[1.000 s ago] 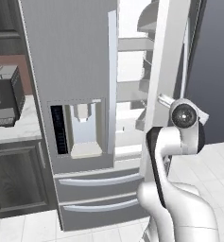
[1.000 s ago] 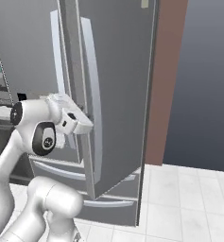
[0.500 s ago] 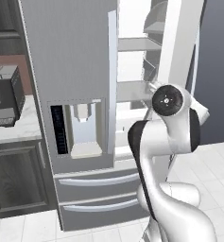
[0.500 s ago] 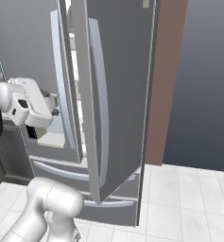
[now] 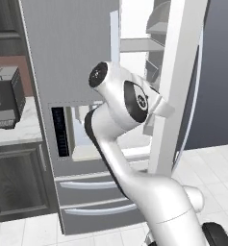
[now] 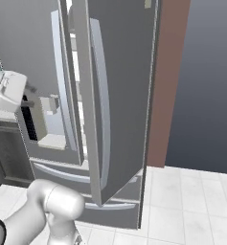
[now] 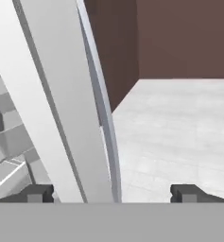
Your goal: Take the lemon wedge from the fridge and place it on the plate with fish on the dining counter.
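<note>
We cannot make out the lemon wedge among the fridge (image 5: 77, 53) shelves that show white behind the half-open right door (image 5: 175, 86). That door's edge and curved handle (image 7: 106, 123) stand between our fingertips (image 7: 35, 193) in the hand view; the gripper (image 7: 111, 194) is spread wide and holds nothing, its tips apart from the door. The left door with the dispenser panel (image 6: 38, 119) is shut. A dark appliance (image 5: 5, 96) sits on the counter (image 5: 19, 132) left of the fridge.
</note>
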